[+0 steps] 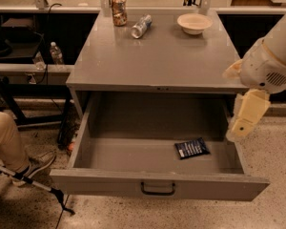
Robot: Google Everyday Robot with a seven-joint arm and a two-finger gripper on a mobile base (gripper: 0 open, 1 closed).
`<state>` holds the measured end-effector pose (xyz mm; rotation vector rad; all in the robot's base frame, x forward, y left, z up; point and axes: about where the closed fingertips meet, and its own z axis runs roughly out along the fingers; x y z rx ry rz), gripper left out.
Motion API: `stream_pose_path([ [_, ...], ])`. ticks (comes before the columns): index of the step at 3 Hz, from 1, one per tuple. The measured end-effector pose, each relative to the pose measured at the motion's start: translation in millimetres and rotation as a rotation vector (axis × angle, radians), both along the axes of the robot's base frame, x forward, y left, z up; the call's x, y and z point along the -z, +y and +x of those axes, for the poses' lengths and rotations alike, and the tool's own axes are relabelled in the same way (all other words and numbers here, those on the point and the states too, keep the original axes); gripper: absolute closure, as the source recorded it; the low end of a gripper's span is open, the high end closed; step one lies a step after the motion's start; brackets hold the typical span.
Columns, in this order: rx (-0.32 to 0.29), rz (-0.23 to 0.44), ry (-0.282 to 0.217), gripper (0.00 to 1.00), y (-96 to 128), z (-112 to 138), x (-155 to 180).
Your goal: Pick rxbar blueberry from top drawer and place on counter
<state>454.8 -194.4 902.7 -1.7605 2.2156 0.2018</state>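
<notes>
The rxbar blueberry (191, 148), a small dark navy wrapper with pale lettering, lies flat on the floor of the open top drawer (133, 151), right of the middle and near the front. The drawer is pulled fully out and has a black handle (158, 190) on its front panel. The grey counter (157, 56) spans the cabinet top above it. My gripper (237, 130), cream-coloured, hangs from the white arm (271, 56) at the right, just above the drawer's right wall. It is right of the bar and holds nothing that I can see.
On the counter's far edge stand a drink can (118, 9), a silver-blue can lying on its side (141, 26) and a pale bowl (194, 23). A person's leg and shoe (19, 156) and a cane are at the lower left. A bottle (56, 54) stands on a left shelf.
</notes>
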Motion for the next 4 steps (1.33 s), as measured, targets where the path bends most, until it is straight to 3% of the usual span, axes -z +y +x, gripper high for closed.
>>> stream_pose_path([
  [2, -0.005, 0.131, 0.093, 0.00, 16.3, 14.7, 86.7],
  [3, 0.027, 0.180, 0.078, 0.00, 15.2, 30.0, 114.6],
  [4, 0.027, 0.180, 0.078, 0.00, 15.2, 30.0, 114.6],
])
